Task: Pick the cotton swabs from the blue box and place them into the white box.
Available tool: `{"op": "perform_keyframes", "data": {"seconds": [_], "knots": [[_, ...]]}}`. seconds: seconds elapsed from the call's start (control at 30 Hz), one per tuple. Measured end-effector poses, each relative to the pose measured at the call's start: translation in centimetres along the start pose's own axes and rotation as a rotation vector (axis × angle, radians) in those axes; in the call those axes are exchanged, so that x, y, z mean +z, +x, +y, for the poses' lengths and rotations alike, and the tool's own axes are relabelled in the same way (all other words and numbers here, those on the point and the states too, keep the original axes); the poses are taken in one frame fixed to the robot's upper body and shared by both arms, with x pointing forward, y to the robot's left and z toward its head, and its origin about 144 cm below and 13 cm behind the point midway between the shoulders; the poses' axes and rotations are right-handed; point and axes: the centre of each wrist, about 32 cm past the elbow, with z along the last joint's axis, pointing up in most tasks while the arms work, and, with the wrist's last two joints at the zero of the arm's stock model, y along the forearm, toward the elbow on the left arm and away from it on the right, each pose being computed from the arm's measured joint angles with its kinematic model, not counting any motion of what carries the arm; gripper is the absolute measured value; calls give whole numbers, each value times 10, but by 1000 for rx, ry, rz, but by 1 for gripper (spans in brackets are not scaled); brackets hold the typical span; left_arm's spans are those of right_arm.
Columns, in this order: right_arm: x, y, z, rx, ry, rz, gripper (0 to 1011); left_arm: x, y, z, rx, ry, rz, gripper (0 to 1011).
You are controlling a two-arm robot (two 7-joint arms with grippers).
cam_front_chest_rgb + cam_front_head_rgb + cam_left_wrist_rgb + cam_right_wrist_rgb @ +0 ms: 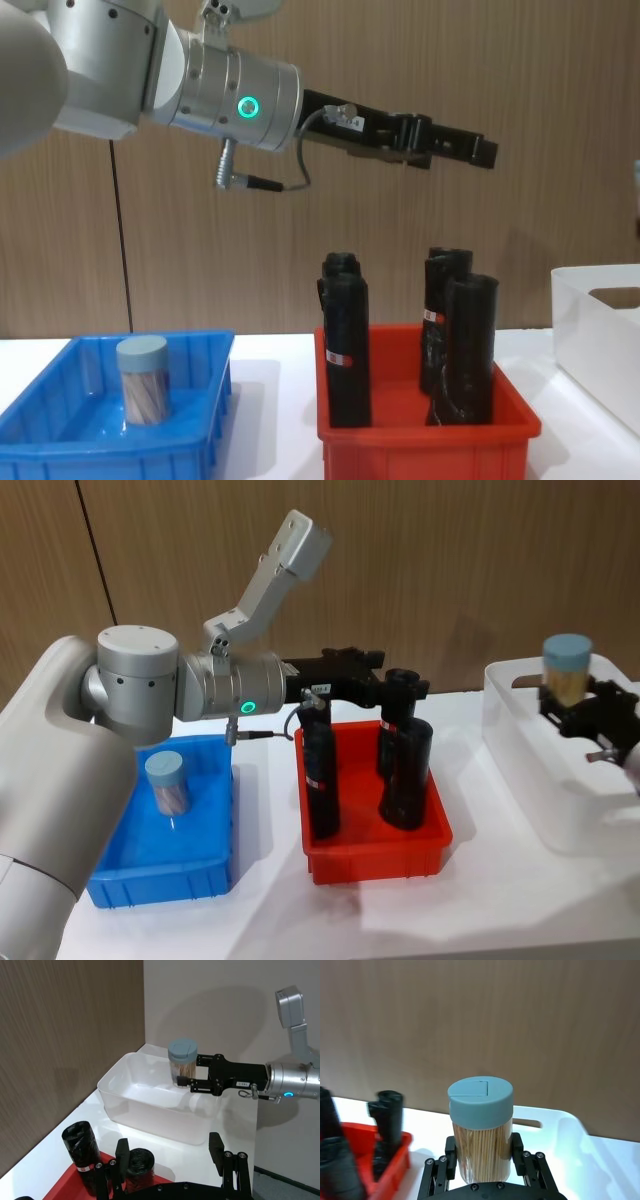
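One tub of cotton swabs (167, 783) with a pale blue lid stands upright in the blue box (160, 885), also in the chest view (142, 380). A second tub of cotton swabs (480, 1110) hangs upright over the white box (560, 810), and my right gripper (575, 705) is shut on its clear body. The left wrist view shows this tub (182, 1062) above the white box's (150, 1115) far side. My left gripper (478, 150) is open and holds nothing, high above the red bin, with its fingers (121, 1152) spread wide.
A red bin (375, 855) with several tall black wrapped rolls (405, 770) stands between the blue and white boxes, under the left arm. A wood-panelled wall runs close behind the table.
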Motion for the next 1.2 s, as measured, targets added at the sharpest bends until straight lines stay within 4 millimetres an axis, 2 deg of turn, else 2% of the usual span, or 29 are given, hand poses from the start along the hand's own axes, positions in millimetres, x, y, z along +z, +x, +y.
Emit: {"op": "perform_keyframes", "data": {"seconds": [0.4,0.97,1.07,1.17,1.2], "knots": [[-11,24,3,-100,-25,-9,639,0,0,0,0,0,0,1004],[-25,38,10,-140,-67,11,639,0,0,0,0,0,0,1004],[-27,40,11,-141,-73,17,689,0,0,0,0,0,0,1003],[-30,41,13,-141,-79,25,796,0,0,0,0,0,0,1004],[-31,42,13,-140,-81,29,796,0,0,0,0,0,0,1004]]}}
